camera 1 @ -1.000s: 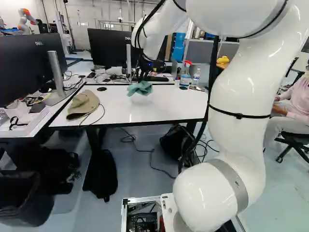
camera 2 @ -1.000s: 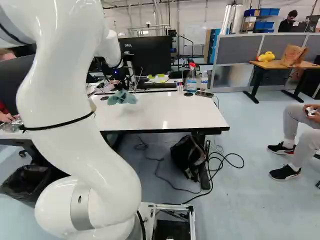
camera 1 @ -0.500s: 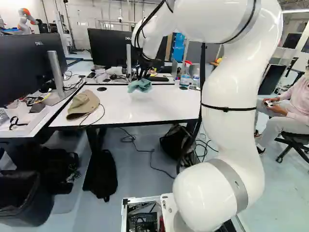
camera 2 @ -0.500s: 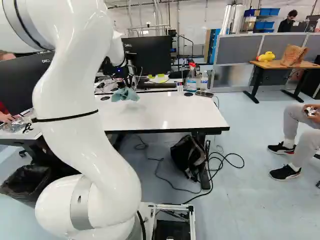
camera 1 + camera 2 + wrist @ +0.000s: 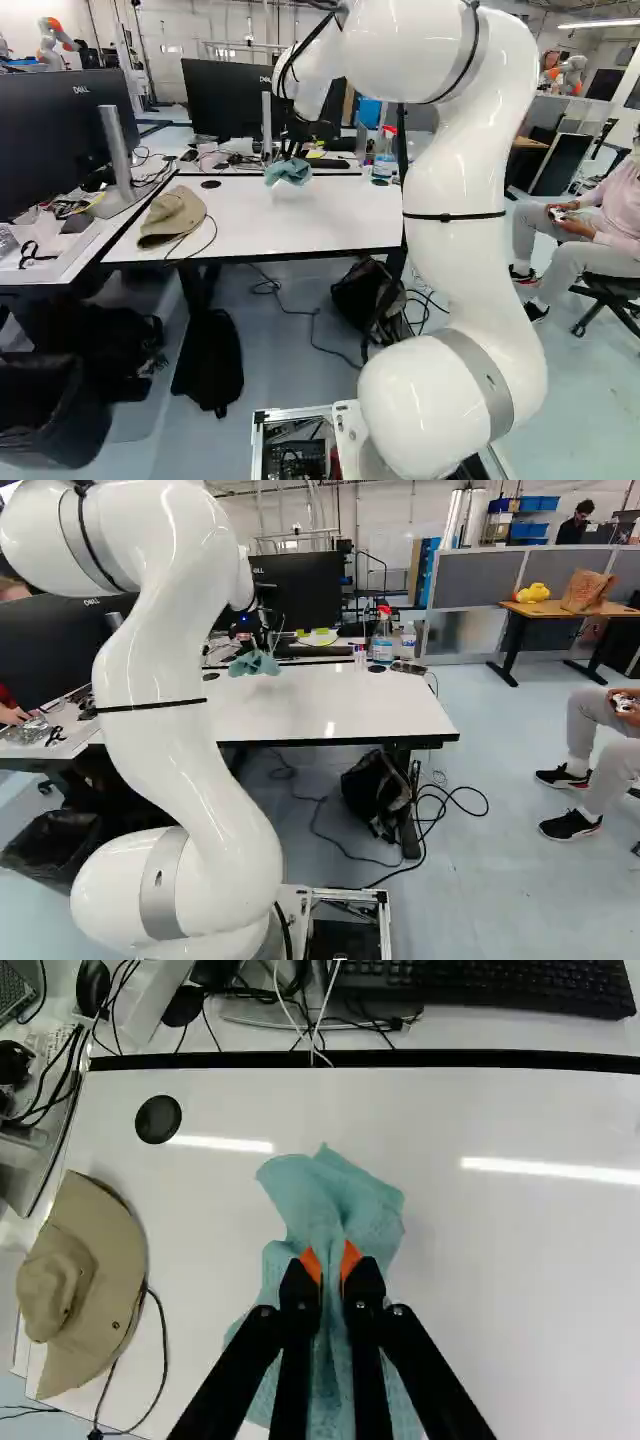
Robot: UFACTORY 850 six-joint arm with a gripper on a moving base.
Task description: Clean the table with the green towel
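Though nearly closed, parted only by bunched folds of green towel (image 5: 305, 1195) clamped from both sides: one tool (image 5: 291, 155). Location of towel: over the bench (image 5: 530, 1320), contact below not clear. On bench: one tan hat (image 5: 108, 1270), dark cord (image 5: 165, 1345) beside; one black disc (image 5: 158, 1119). Beyond far edge: one keyboard (image 5: 490, 982).

a lab — monitors (image 5: 228, 100), another robot (image 5: 48, 44)
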